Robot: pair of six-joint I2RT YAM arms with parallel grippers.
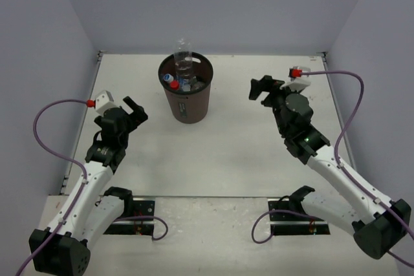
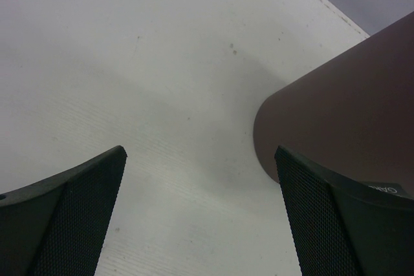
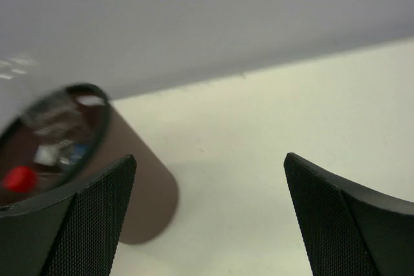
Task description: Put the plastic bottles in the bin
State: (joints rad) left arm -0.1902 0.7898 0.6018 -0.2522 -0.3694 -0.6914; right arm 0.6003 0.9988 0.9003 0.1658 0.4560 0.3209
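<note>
- Starting on the left, the left end effector (image 1: 134, 109) hovers over the desk (image 1: 226, 153) with its jaws spread wide and nothing between them.
- Its wrist camera shows only bare desk between the jaws, with a maroon wall curving in just off the right-hand jaw.
- Moving to the centre, the bin (image 1: 187, 105) stands upright toward the far side of the desk, between the two arms.
- Inside it sit the plastic bottles (image 1: 186, 85), jumbled together with a red cap (image 1: 173, 84) showing. I cannot count them from here.
- One tall clear bottle (image 1: 182, 56) stands on end in there, its long axis vertical and its neck poking above the rim.
- Over on the right, the right end effector (image 1: 261, 88) is raised and faces the bin, jaws fully apart and holding nothing. Its wrist view catches the bin's mouth off to the left.
- The key relation: the bin lies to the right of and slightly beyond the left end effector, and to the left of the right one. The left looks a touch nearer.
- Every bottle I can spot is already in the bin, so the job looks done or very close to it.
</note>
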